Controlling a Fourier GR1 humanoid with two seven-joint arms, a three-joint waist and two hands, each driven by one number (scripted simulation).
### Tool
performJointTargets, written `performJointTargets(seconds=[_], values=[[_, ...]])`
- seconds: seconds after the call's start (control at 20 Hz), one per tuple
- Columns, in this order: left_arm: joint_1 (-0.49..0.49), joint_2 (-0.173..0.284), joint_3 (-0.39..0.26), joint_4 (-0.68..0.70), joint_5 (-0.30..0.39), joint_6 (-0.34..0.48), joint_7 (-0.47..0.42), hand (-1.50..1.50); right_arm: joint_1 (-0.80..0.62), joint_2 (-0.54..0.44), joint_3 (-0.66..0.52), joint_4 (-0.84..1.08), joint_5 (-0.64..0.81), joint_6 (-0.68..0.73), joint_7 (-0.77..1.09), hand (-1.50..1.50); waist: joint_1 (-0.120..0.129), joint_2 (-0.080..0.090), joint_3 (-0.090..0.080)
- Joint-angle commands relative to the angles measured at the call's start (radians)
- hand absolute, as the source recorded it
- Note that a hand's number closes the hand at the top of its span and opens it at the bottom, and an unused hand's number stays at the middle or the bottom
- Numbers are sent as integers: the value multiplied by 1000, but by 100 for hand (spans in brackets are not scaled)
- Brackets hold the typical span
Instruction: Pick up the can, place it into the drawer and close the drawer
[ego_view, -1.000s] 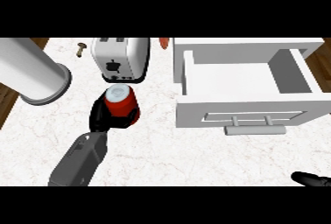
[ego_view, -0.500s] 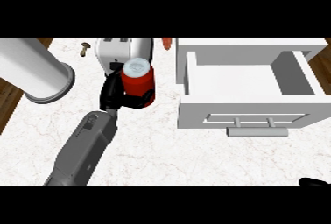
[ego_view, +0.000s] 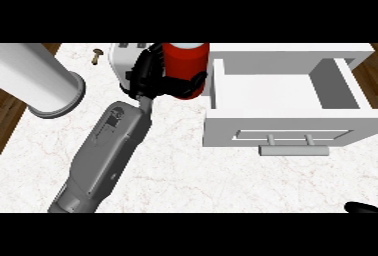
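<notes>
can lifted nearer drawer | left hand fingers curled round red cylinder | right hand unclear

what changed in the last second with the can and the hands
The left hand, curled round the red can, has lifted it and carried it toward the open drawer. The right hand slid lower at the view's bottom right. Drawer, toaster and cylinder stayed put.

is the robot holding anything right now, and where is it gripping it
Yes: the left robot hand is curled round the red can, gripping its side at the lower half. The right robot hand holds nothing visible.
</notes>
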Motion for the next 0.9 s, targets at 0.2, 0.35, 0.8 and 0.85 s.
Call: performJointTargets(seconds=[0.2, 0.35, 0.8, 0.85], values=[[-217, -44, -13, 14, -60, 84, 161, 150, -107, -42, -18, 63, 17, -24, 27, -150, -6, 5, 0], [-249, -45, -71, -27, -83, 152, 251, 150, -19, 14, 34, -87, 28, -45, 110, -150, -9, 1, -1], [-611, -46, -19, 302, 21, 180, 274, 150, -40, -1, 16, 6, 10, -6, 11, -150, -43, 10, 1], [-566, -46, -46, 354, 37, 170, 186, 150, -47, -10, 10, -26, -5, -14, 59, -150, -46, 11, 0]])
